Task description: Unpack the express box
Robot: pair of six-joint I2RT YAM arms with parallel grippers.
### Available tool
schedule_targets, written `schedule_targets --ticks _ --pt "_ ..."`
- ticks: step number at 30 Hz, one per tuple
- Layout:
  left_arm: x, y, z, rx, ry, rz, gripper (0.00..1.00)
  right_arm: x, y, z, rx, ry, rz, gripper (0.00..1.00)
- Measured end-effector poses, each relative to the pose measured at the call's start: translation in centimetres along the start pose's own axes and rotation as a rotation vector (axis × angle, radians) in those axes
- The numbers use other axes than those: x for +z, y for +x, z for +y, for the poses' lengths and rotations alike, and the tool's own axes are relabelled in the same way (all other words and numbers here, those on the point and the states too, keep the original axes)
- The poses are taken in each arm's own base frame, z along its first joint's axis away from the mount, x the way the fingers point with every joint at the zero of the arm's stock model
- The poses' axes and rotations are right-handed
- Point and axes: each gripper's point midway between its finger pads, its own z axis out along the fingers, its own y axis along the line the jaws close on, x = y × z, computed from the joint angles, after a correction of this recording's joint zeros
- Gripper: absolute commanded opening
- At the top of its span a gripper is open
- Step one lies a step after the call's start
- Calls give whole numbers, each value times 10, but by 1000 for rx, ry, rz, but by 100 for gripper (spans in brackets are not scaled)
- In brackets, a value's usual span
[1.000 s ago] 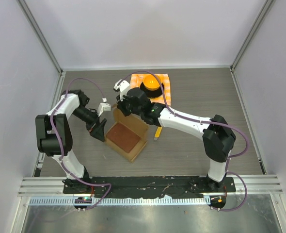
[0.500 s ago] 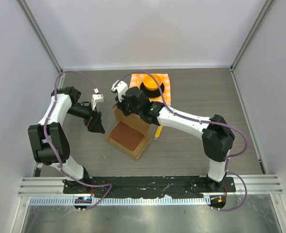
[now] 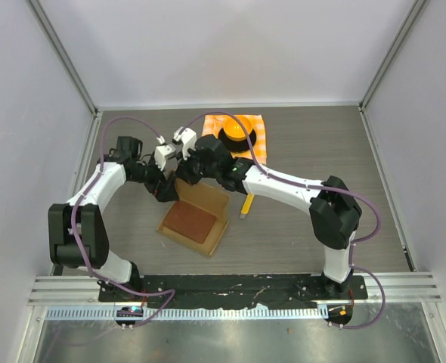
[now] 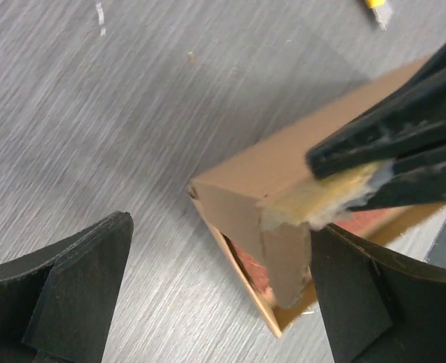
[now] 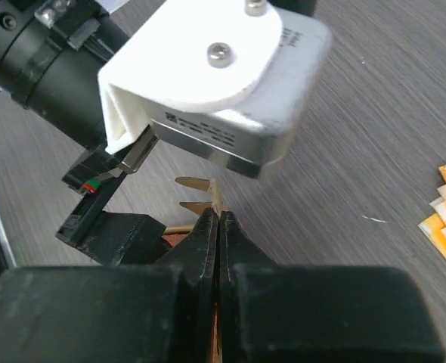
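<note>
One box (image 3: 206, 193) is seen mid-table, skewed to the table edges; its long axis can't be told from above. Its far-left corner is pinched by the right gripper (image 5: 218, 219), clenched on the wall's top edge. The same corner is straddled by the left gripper (image 4: 219, 227), spread wide and holding nothing — so the box lies right between the left fingers and only closing seems needed. Counted: one reddish slab (image 3: 189, 221) inside, one checkered cloth (image 3: 259, 130), one yellow tool (image 3: 246, 206), two grippers.

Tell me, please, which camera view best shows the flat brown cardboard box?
The top external view shows nearly the whole cardboard box. The left wrist shows only one gripped corner; the right wrist, just a sliver.
</note>
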Motion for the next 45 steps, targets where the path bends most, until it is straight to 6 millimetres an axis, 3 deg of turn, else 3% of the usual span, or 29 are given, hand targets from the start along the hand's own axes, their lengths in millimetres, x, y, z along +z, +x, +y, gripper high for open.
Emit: schedule_targets --ticks 7,18,19,21,22,26,30,32,37,39,41,45 --pt "-2 -5 12 -12 -123 -76 100 2 -1 -2 71 -60 2 1" --pt "10 -2 14 -47 -73 -75 99 7 0 -9 114 -96 1 1" --pt "10 -2 13 -47 -69 -78 88 7 -1 -9 115 -99 0 1" --pt "11 -3 12 -52 -53 -77 80 7 -1 -7 117 -104 0 1" --pt "11 -4 12 -52 -44 -74 70 7 -1 -7 119 -107 1 1" --pt "16 -4 16 -70 -20 -64 52 7 -1 -6 122 -112 1 1" --pt "18 -3 17 -101 -10 -47 50 7 -1 -6 125 -113 0 1" --pt "17 -5 17 -102 -9 -44 45 7 -2 -6 125 -114 -4 1" --pt "16 -5 15 -81 -4 -41 5 8 -3 -6 124 -112 -8 1" --pt "16 -5 13 -55 -1 -36 0 8 -4 -8 124 -109 -14 2" --pt "17 -4 9 -45 9 -29 0 9 -5 -10 124 -104 -18 19" --pt "16 0 9 -53 6 -13 0 10 -7 -13 133 -91 -23 38"
